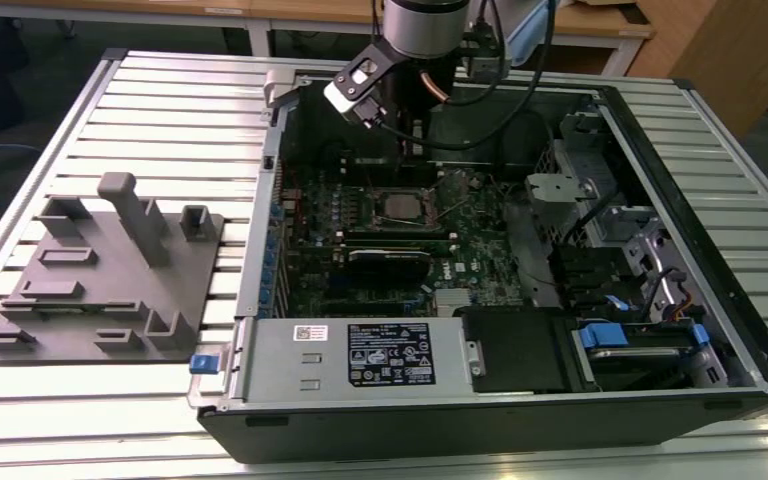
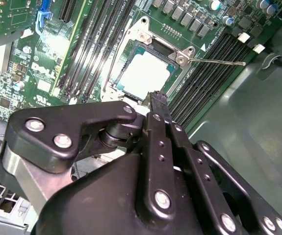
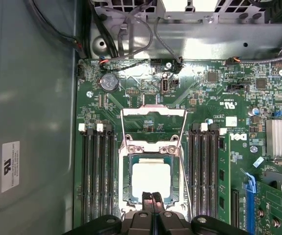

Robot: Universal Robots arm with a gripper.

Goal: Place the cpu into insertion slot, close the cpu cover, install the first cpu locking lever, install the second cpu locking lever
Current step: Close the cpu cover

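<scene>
1. Surface: a slatted metal table (image 1: 157, 120) carries an open computer case (image 1: 491, 418) lying on its side. A grey moulded fixture plate (image 1: 91, 290) lies on the table toward the exterior view's left, just beside the case.
2. Case interior: the green motherboard (image 1: 357, 235) lies flat on the case floor. A silver power supply box (image 1: 357, 355) with a black label occupies the near end of the case.
3. Arm: it comes down into the far half of the case, and the gripper (image 1: 408, 150) is over the board just beyond the socket.
4. Tool state: in both wrist views the gripper (image 3: 151, 197) (image 2: 158, 98) has its two fingers pressed together, with nothing between them. The tips are at the socket's edge; whether they touch it cannot be told.
5. Task item: the cpu (image 3: 150, 177) (image 2: 144, 73), pale silver top upward, is seated square inside the insertion slot (image 3: 126, 169).
6. Cover: in the first wrist view the cpu cover (image 3: 153, 111) is swung back off the socket, and green board is visible through its window.
7. Lever: in the second wrist view a thin wire lever (image 2: 219, 61) sticks out sideways from the socket corner, unlatched.
8. Surroundings: long black memory slots (image 3: 97, 171) flank the socket on both sides. A coin cell (image 3: 109, 82) sits on the board beyond the cover.
</scene>
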